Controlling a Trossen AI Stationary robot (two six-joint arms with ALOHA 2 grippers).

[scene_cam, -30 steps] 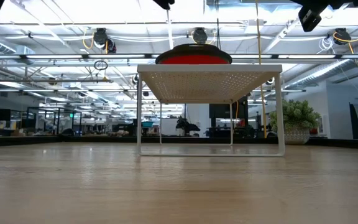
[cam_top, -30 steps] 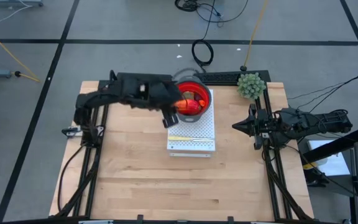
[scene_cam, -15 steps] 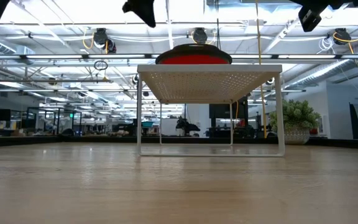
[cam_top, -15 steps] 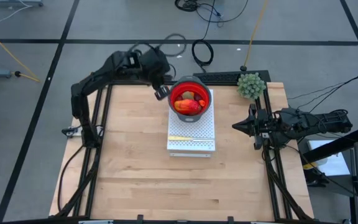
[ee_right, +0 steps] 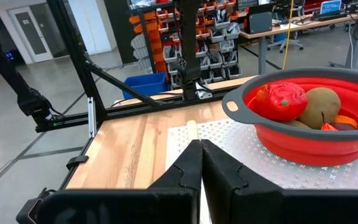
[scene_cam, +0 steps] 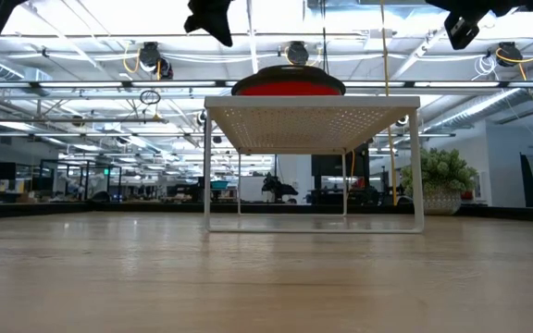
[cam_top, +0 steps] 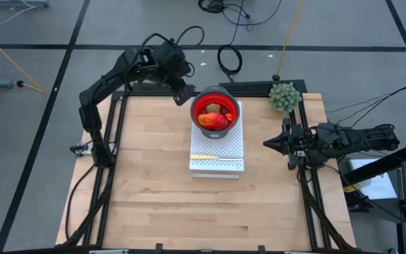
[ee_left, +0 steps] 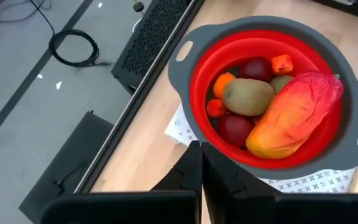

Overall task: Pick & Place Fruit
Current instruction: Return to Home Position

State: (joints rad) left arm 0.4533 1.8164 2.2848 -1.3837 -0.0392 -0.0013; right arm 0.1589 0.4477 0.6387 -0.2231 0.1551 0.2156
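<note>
Homing now: my closed, empty left claw (ee_left: 199, 148), red strainer bowl (ee_left: 260, 42) of fruit (ee_left: 294, 115) just ahead, needs folding back; right claw (ee_right: 199, 144) waits closed.

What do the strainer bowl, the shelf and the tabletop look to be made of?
Bowl: matte red wall, likely silicone; grey rim with handles looks like rigid plastic. Shelf: white perforated sheet on thin legs, probably painted metal. Tabletop: pale wood strips with visible grain and seams.

The left arm (cam_top: 108, 88) and right arm (cam_top: 347, 137) are matte black, with slim jointed links. A thin black cable (cam_top: 192, 33) loops behind the left hand (cam_top: 182, 97), upper left.
</note>
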